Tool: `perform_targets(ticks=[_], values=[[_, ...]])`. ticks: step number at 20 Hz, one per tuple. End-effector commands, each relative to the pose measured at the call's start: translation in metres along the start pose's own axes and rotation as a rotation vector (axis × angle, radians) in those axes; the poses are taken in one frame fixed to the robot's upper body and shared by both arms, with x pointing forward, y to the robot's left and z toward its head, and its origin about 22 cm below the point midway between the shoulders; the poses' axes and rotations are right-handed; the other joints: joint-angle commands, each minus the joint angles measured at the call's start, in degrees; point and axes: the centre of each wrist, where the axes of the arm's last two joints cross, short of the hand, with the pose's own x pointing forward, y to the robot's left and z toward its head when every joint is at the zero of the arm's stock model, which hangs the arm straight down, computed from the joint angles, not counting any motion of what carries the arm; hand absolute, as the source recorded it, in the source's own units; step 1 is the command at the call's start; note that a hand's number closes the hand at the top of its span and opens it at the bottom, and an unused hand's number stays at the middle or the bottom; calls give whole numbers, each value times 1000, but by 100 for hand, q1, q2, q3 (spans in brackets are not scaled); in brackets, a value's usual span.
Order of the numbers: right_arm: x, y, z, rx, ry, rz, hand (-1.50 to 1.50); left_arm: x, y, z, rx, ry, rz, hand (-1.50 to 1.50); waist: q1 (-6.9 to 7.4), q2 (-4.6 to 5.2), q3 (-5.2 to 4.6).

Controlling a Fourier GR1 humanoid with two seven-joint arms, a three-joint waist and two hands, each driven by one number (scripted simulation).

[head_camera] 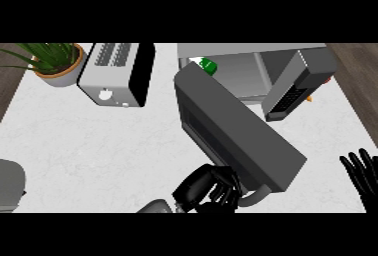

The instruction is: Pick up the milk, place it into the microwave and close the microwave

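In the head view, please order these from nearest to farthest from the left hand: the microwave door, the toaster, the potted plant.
Measured from the left hand, at the view's lower middle:
1. Microwave door: swung open, its free end right beside the hand.
2. Toaster: upper left on the counter.
3. Potted plant: far upper-left corner, beyond the toaster.

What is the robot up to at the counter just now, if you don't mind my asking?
The robot's left hand is at the outer end of the open microwave door, near its handle, seemingly to swing it shut. The milk, with its green cap, already sits inside the microwave. The right hand rests open at the view's right edge. A toaster and a potted plant stand to the left.
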Motion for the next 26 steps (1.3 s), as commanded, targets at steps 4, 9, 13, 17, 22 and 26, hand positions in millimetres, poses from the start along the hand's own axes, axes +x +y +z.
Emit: perform_targets(ticks=[4, 9, 13, 17, 22, 26], values=[[31, 15, -28, 155, -75, -43, -150, 22, -15, -23, 43, -39, -12, 150, -239, 49, -18], [40, 30, -34, 216, -63, -71, -150, 36, -2, -40, 188, -46, -11, 150, -417, 78, -21], [49, 27, -44, 230, -60, -72, -150, 46, 10, -54, 269, -83, -8, 150, -491, 136, -22], [54, 30, -44, 222, -69, -75, -150, 58, 29, -74, 334, -79, -20, 150, -562, 149, -6], [63, 32, -46, 240, -43, -74, -150, 67, 51, -92, 417, -88, -35, 150, -730, 213, -5], [72, 34, -48, 245, -56, -75, -150, 74, 65, -104, 449, -86, -20, 150, -820, 230, -2]])
